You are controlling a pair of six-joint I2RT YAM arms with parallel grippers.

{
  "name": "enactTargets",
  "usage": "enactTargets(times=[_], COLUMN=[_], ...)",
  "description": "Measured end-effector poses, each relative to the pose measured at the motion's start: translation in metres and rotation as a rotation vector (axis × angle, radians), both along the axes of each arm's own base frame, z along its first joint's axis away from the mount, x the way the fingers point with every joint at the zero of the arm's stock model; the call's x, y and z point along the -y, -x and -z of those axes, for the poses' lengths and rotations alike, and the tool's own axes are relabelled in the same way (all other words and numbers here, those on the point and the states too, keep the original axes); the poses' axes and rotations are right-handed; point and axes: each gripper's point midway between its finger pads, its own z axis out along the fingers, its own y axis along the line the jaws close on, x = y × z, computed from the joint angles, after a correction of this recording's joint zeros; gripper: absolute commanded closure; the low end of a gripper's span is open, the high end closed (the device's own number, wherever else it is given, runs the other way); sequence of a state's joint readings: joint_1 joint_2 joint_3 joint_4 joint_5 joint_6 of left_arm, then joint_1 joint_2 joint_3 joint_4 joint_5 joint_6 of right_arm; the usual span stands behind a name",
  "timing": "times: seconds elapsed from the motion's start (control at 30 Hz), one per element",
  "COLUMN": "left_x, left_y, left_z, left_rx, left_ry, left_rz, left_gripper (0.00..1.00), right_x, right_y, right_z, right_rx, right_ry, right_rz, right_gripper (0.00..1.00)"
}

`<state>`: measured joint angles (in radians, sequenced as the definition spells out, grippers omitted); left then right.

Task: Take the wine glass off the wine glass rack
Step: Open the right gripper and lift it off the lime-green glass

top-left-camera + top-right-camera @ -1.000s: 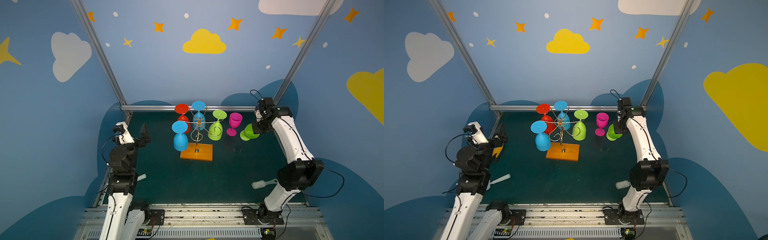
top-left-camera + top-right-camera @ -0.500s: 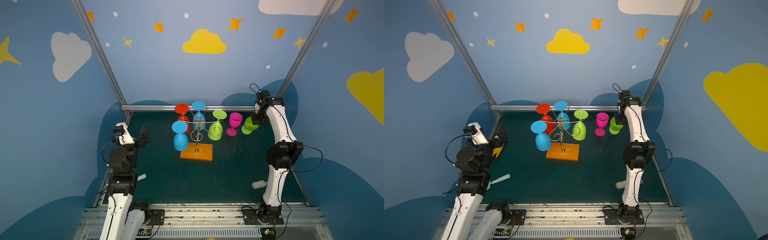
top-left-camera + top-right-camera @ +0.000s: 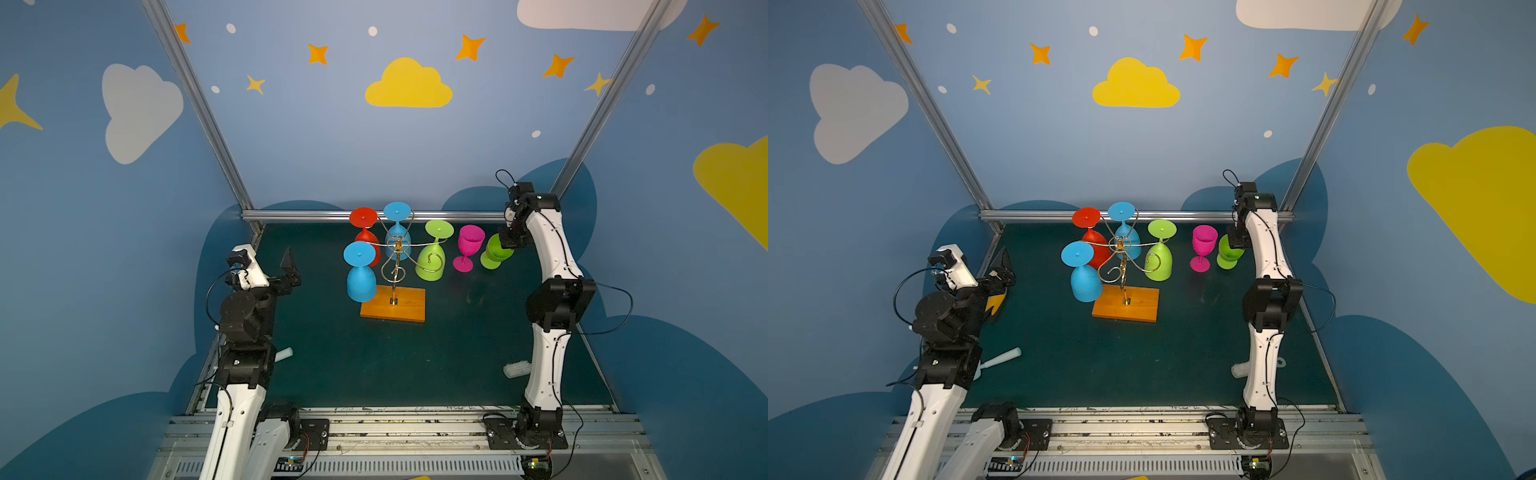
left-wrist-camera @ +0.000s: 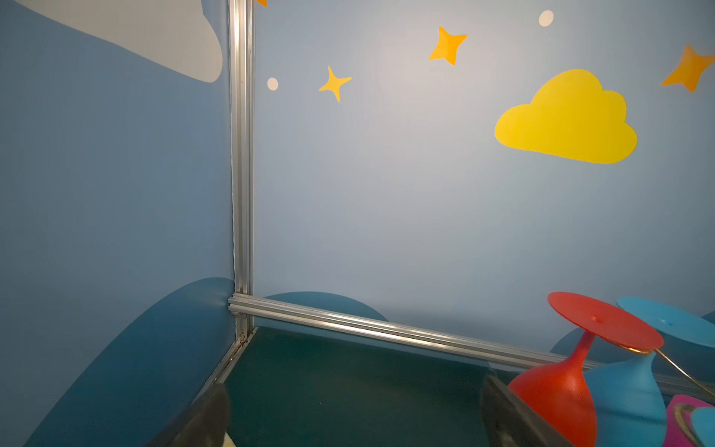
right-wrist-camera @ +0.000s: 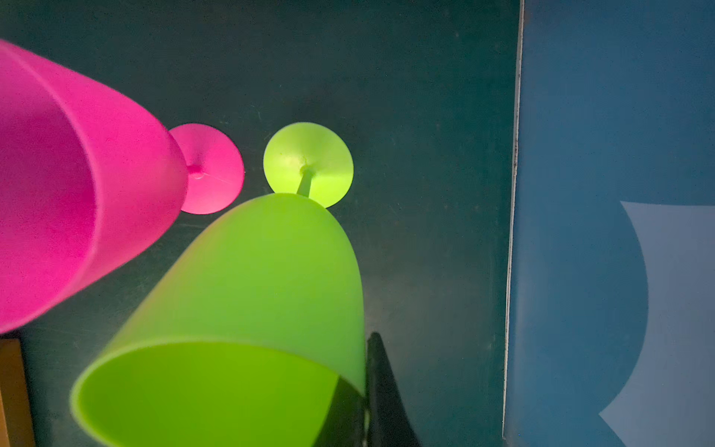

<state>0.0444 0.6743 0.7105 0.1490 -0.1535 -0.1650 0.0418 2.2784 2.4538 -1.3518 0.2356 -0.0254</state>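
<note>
Pinching the rim of the green glass with my right gripper, I have the jaws closed narrow on its wall, one finger outside and the other showing dark through the bowl. The glass is upright at the far right, off the rack and just beside the pink glass on the mat. Whether its foot touches the mat I cannot tell. The rack stands mid-table to the left, with four hanging glasses upside down on it. My left gripper hangs wide and empty at the left edge.
</note>
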Motion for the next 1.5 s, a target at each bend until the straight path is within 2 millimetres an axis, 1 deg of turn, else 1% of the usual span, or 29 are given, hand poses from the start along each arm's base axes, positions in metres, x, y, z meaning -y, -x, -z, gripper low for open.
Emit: enactTargets(times=[0.17,0.33,0.6,0.73,0.97,1.1,1.17,1.27,1.37,1.43,1.5], left_x=[0.000,-0.002,-0.003,-0.003,-0.004,-0.004,-0.004,-0.004,-0.004,-0.004,-0.005], left_y=[-0.001,-0.002,-0.002,-0.002,-0.002,-0.002,-0.001,-0.001,-0.001,-0.001,-0.003], left_z=[0.001,0.002,0.002,0.002,0.002,0.002,0.002,0.002,0.002,0.002,0.006], left_rx=[-0.004,-0.007,-0.007,-0.007,-0.006,-0.007,-0.006,-0.006,-0.005,-0.006,-0.019], left_ry=[0.000,0.001,0.004,0.004,0.006,0.008,0.009,0.009,0.015,0.019,0.025], left_rz=[-0.001,-0.007,-0.008,-0.009,-0.011,-0.011,-0.012,-0.013,-0.013,-0.013,-0.014], left_gripper=[0.01,0.01,0.01,0.01,0.01,0.01,0.01,0.01,0.01,0.01,0.01], right_x=[0.001,0.001,0.001,0.004,0.005,0.005,0.005,0.003,-0.004,-0.012,-0.022], right_y=[-0.001,-0.001,-0.002,-0.005,-0.009,-0.013,-0.015,-0.017,-0.011,-0.003,0.010], right_z=[0.008,0.010,0.009,0.004,0.002,-0.002,-0.011,-0.034,-0.069,-0.095,-0.122], right_rx=[-0.016,-0.020,-0.014,0.007,0.028,0.056,0.087,0.161,0.255,0.322,0.395], right_ry=[-0.011,-0.021,-0.042,-0.058,-0.106,-0.155,-0.177,-0.226,-0.291,-0.345,-0.403], right_rz=[0.002,0.002,0.005,0.016,0.035,0.050,0.057,0.066,0.061,0.037,0.011], right_gripper=[1.00,0.99,0.79,0.73,0.63,0.55,0.52,0.47,0.43,0.42,0.41])
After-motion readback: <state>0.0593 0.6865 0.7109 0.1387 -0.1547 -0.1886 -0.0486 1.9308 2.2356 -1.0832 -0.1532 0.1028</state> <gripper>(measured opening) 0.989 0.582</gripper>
